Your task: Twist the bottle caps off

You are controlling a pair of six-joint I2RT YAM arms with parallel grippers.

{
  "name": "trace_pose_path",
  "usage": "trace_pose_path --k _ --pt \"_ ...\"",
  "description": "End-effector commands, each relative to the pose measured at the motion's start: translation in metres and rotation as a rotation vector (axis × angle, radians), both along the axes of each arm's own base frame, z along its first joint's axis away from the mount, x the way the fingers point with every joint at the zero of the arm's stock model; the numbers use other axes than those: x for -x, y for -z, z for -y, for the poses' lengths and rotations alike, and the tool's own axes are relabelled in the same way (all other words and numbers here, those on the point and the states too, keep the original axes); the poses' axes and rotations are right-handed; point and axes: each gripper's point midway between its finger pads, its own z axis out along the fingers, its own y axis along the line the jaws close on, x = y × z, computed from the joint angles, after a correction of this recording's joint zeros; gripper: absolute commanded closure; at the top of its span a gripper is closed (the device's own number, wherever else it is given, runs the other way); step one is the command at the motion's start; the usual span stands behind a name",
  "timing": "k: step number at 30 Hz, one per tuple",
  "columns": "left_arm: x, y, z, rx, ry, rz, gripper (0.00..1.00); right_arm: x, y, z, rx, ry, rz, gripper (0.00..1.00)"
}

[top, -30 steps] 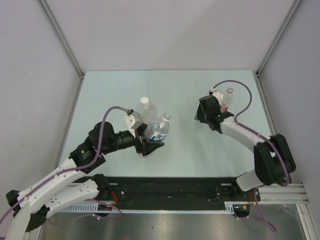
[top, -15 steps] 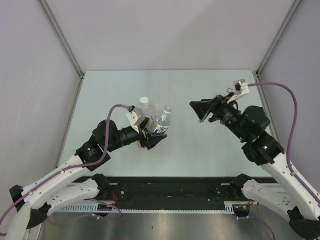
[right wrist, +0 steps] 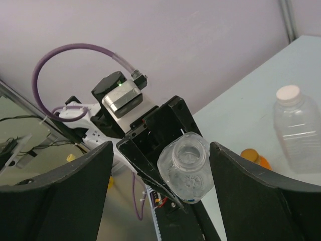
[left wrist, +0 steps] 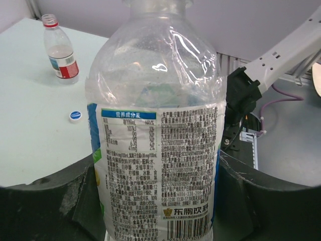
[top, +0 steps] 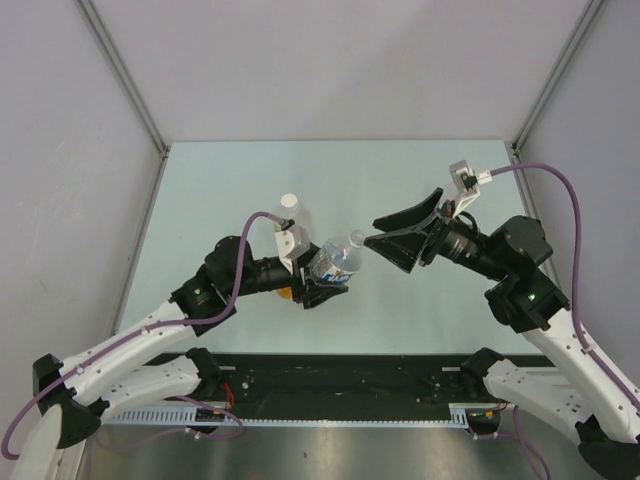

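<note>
Progress check from my end: I'd call this roughly a third done, maybe a bit more. A small round blue plastic cap [left wrist: 75, 115] lies loose on the pale green table [top: 220, 180], at the left of the left wrist view, so at least one is off. Just above it in that view stands a small clear plastic bottle with a red label [left wrist: 60, 52]. There's red at its neck, but I can't tell if that's the cap or only the ring under it.

The left fingers [left wrist: 45, 206] are clamped on the sides of a clear plastic bottle with a blue and white label [top: 337, 260]. It's held tipped over near the middle of the top view, neck pointing right. In the right wrist view its mouth looks bare and see-through with no coloured cap on it, so my guess is the blue one belongs to it. The right fingers [right wrist: 65, 191] are spread wide with nothing in them. They're aimed at that neck, which shows in the gap between them, and I see no contact.

What's clearly left: the round white plastic cap [top: 290, 200] is still on a plain clear plastic bottle [right wrist: 301, 135] standing left of centre in the top view, just above the left arm's wrist. That one needs doing, and possibly the red one too.
</note>
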Motion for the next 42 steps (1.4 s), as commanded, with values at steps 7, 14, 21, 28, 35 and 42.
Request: trace_pose_path --k 7,14,21,28,35,42 --pt "0.009 -0.031 0.003 0.075 0.060 0.054 0.99 -0.005 0.025 -0.015 0.090 0.011 -0.011 0.18" --pt "0.012 -0.027 0.004 0.072 0.076 0.038 0.99 -0.017 0.040 -0.024 0.136 0.052 -0.037 0.20" --pt "0.012 -0.024 0.004 0.065 0.076 0.032 0.99 -0.016 0.041 -0.029 0.144 0.040 -0.031 0.48" --pt "0.003 -0.024 0.002 0.051 0.020 0.033 0.87 -0.012 0.038 -0.027 0.139 0.033 -0.021 0.92" --pt "-0.020 -0.032 -0.016 0.002 -0.154 0.035 0.00 -0.011 0.017 -0.009 0.128 0.104 0.031 1.00" --pt "-0.021 -0.062 -0.051 0.026 -0.281 0.111 0.00 -0.037 0.001 0.020 0.187 0.325 0.060 1.00"
